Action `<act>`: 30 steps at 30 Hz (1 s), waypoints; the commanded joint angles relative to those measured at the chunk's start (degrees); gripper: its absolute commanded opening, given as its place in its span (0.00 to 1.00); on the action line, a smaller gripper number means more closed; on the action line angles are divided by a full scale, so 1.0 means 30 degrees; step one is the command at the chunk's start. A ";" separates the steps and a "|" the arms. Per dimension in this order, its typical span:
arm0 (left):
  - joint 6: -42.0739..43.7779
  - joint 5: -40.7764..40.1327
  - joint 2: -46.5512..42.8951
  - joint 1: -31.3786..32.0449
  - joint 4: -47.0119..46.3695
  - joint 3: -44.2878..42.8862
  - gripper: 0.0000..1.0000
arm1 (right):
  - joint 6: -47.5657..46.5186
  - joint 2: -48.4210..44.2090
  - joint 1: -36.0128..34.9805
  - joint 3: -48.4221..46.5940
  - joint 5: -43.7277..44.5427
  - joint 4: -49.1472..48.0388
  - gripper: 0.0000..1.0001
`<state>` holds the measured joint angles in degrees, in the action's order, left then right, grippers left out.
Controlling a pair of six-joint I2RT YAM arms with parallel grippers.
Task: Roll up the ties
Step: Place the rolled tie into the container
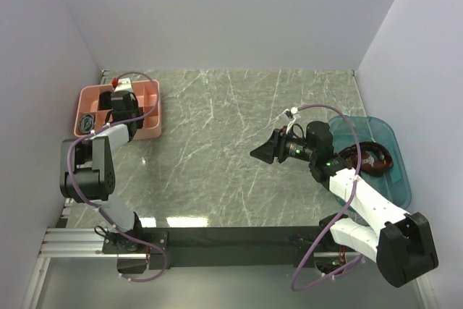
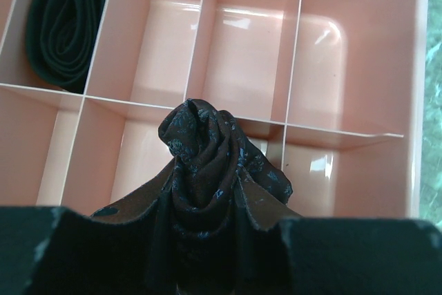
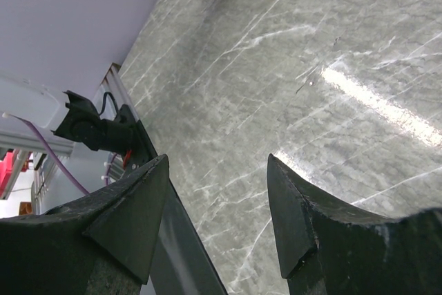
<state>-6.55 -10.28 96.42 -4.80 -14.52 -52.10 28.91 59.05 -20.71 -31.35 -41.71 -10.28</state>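
Left fingers (image 2: 359,253) clamp a rolled black tie (image 2: 207,164) over the pink tray (image 2: 359,67); right fingers (image 3: 131,219) spread, empty, above the counter (image 3: 290,67).

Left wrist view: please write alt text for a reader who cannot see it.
The left hand holds a rolled black patterned tie over a pink divided tray. A dark rolled tie lies in its top-left compartment.

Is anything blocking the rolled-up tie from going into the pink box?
Nothing visible blocks it. The left gripper holds the black rolled tie over the pink box, and the compartments around it are empty. Only two compartments are taken, by a dark rolled tie and a grey one.
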 commanded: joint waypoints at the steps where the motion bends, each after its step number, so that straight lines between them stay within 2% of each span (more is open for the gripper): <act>1: 0.0775 0.2198 0.1052 0.0281 0.2993 0.0315 0.15 | -0.0172 -0.0551 0.0165 0.0285 -0.0363 -0.0820 0.65; 7: 0.0835 0.2198 0.1843 0.0222 0.4283 -0.0446 0.15 | -0.0114 -0.0464 0.0223 0.0286 -0.0480 -0.0908 0.65; 13: 0.0864 0.2285 0.2547 0.0193 0.5545 -0.1180 0.21 | -0.0026 -0.0434 0.0282 0.0402 -0.0567 -0.1055 0.65; 15: 0.0805 0.2256 0.2109 0.0222 0.5341 -0.1062 0.28 | -0.0026 -0.0434 0.0282 0.0432 -0.0568 -0.1055 0.65; 16: 0.0805 0.2227 0.1730 0.0222 0.5310 -0.1062 0.38 | -0.0055 -0.0492 0.0253 0.0461 -0.0568 -0.1026 0.65; 23: 0.0542 0.1642 0.0030 0.0222 0.5309 -0.1208 0.60 | -0.0085 -0.0463 0.0253 0.0519 -0.0655 -0.1054 0.65; 26: 0.0337 0.1174 -0.0410 0.0222 0.5310 -0.1267 0.68 | -0.0055 -0.0405 0.0253 0.0520 -0.0743 -0.1084 0.65; 30: 0.0045 0.0733 -0.0880 0.0193 0.5427 -0.1296 0.70 | -0.0172 -0.0376 0.0282 0.0520 -0.0744 -0.0996 0.65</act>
<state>-5.43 -7.09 95.57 -4.60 -2.74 -56.27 28.91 58.94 -20.36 -30.30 -43.03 -11.05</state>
